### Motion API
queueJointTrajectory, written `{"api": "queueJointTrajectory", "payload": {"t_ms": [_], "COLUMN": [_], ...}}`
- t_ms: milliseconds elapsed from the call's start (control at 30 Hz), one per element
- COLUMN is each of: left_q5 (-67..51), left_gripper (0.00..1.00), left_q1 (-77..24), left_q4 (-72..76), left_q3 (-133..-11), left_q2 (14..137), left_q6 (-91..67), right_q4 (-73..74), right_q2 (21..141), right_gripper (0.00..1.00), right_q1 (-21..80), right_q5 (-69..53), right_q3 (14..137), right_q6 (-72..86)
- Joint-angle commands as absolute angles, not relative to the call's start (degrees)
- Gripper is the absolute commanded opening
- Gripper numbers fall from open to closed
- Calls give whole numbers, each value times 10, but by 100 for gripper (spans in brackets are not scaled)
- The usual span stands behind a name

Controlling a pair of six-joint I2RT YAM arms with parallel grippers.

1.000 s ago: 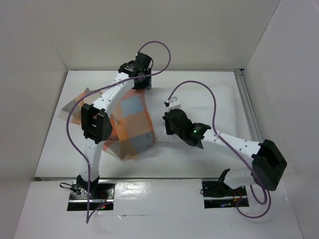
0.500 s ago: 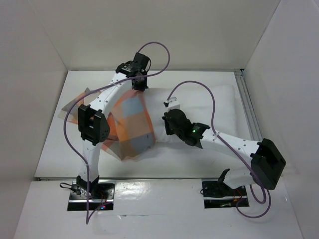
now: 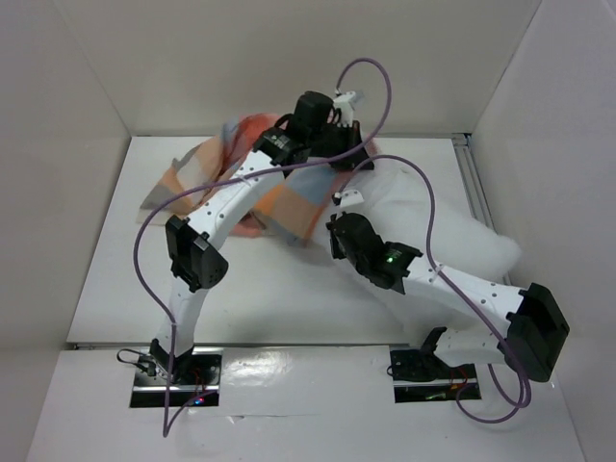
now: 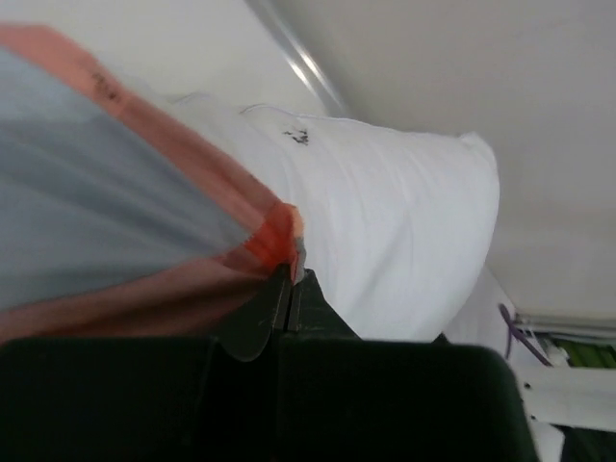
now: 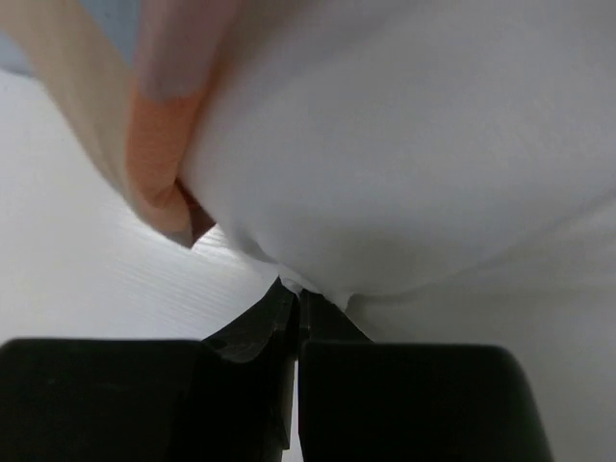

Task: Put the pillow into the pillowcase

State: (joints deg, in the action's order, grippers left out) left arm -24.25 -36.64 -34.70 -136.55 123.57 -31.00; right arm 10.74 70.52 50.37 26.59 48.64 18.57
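The checked pillowcase (image 3: 241,168) hangs lifted off the table at the back, bunched under my left arm. My left gripper (image 3: 356,156) is shut on its orange hem, and the left wrist view shows that hem (image 4: 274,236) pinched between the jaws (image 4: 292,274). The white pillow (image 4: 385,212) lies just beyond the hem. In the top view the pillow (image 3: 443,226) lies slantwise on the right half of the table. My right gripper (image 3: 339,219) is shut on a fold at the pillow's near left edge (image 5: 296,289). The pillow (image 5: 404,144) bulges above the jaws, with pillowcase cloth (image 5: 154,164) to its left.
White walls close in the table (image 3: 260,289) on three sides. A metal rail (image 3: 478,202) runs along the right edge. Purple cables (image 3: 385,87) loop over both arms. My right arm's elbow (image 3: 534,332) sits near the right wall.
My left gripper has shut on the pillowcase hem and swung up and to the right, lifting the cloth off the table. The pillow has shifted and tilted toward the right. The right arm moved slightly.
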Motion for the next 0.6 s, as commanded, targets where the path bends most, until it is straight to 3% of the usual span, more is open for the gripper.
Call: {"api": "queueJointTrajectory", "payload": {"t_ms": [0, 100, 267, 433, 567], "left_q5": [-343, -298, -211, -167, -179], "left_gripper": [0, 0, 0, 0, 0], "left_q1": [-410, -397, -387, -381, -375], "left_q4": [-310, -322, -402, -367, -367], "left_q3": [-1335, -1293, -1329, -1251, -1317], "left_q2": [1223, 1217, 1245, 1153, 1217], "left_q6": [-363, -370, -370, -390, -396], "right_q4": [34, 16, 5, -1, -12], "right_q2": [686, 686, 671, 646, 656], "right_gripper": [0, 0, 0, 0, 0], "right_q1": [511, 511, 511, 511, 511], "right_q5": [287, 287, 259, 254, 271], "right_q3": [485, 479, 479, 479, 474], "right_q6": [192, 172, 140, 113, 108]}}
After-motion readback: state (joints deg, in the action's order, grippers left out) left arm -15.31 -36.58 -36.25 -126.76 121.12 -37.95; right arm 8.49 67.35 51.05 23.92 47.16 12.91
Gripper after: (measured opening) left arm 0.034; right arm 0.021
